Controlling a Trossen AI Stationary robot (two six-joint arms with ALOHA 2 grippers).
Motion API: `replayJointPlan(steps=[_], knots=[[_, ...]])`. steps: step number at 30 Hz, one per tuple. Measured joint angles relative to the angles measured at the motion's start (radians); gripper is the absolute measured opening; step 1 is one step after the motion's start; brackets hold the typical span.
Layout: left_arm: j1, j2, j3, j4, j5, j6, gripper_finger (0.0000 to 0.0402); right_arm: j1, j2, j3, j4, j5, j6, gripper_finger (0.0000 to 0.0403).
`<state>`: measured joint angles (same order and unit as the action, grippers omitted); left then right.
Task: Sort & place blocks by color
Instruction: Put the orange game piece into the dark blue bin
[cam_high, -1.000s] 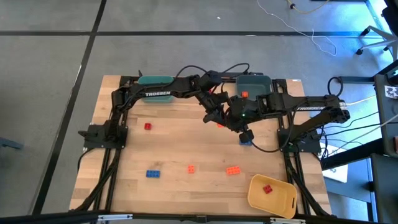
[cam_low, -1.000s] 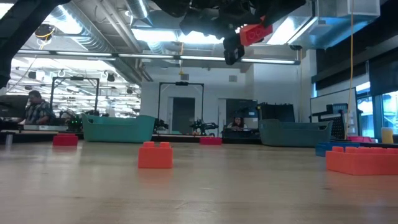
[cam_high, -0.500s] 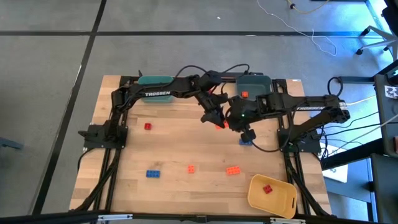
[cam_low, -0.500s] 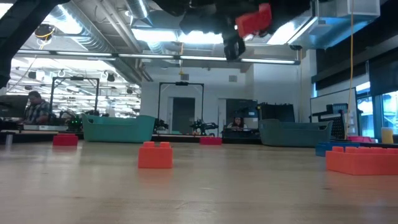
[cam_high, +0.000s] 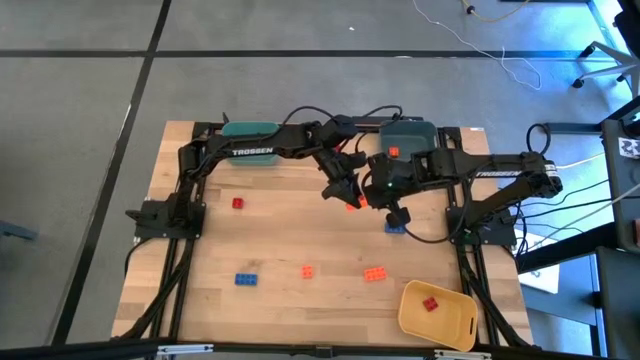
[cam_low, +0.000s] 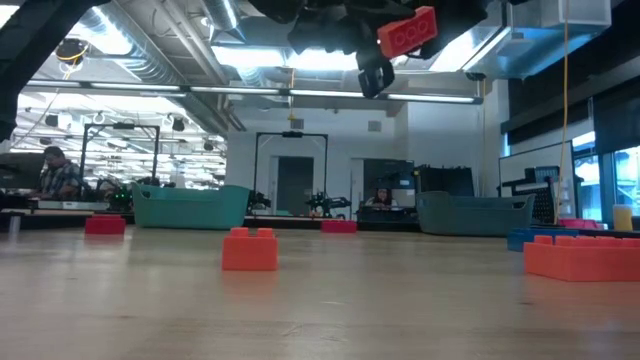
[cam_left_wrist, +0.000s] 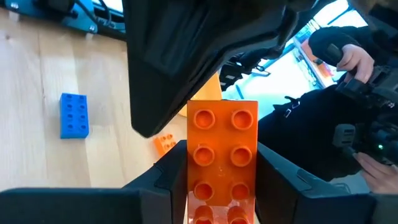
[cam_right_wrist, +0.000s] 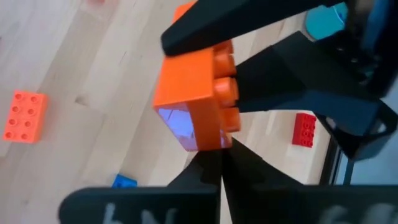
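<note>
**Orange brick held in the air between the two grippers**

High view: the left gripper (cam_high: 342, 192) and the right gripper (cam_high: 385, 195) meet nose to nose above the back middle of the table (cam_high: 280, 240). The held orange brick (cam_high: 352, 205) sits between them. Loose on the table lie a red block (cam_high: 237, 203), a blue block (cam_high: 246, 279), a small orange block (cam_high: 307, 271), an oblong orange block (cam_high: 374, 273) and a second blue block (cam_high: 395, 226) just under the right arm. The yellow bin (cam_high: 460, 325) at the front right holds one red piece. The teal bin (cam_high: 250, 130) and the grey-blue bin (cam_high: 420, 128) stand along the back edge.

Low view: the held orange brick (cam_low: 407, 32) hangs tilted, high above the table and under dark gripper parts. The small orange block (cam_low: 249, 249) rests on the wood below.

Left wrist view: the left fingers (cam_left_wrist: 165, 180) are clamped on the two long sides of the held orange brick (cam_left_wrist: 222, 155), studs facing the camera. A dark part of the other arm is behind its far end. The blue block (cam_left_wrist: 74, 115) lies on the table beyond.

Right wrist view: the held orange brick (cam_right_wrist: 198, 102) is close in front of the camera, with the other arm's dark fingers (cam_right_wrist: 280, 81) on either side of it. The right gripper itself does not grip the brick.
</note>
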<state>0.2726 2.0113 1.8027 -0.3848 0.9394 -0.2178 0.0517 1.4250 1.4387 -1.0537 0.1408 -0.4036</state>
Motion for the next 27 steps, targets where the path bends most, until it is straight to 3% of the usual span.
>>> replayJointPlan(steps=[13, 27], knots=[[-0.005, 0.002, -0.001, -0.035, -0.031, 0.018, 0.0130, -0.003, 0.000, 0.001, -0.004, 0.001, 0.027, 0.0073], [-0.005, 0.002, -0.002, -0.057, -0.037, 0.018, 0.0130, -0.002, -0.001, 0.002, -0.009, 0.021, 0.021, 0.0176]])
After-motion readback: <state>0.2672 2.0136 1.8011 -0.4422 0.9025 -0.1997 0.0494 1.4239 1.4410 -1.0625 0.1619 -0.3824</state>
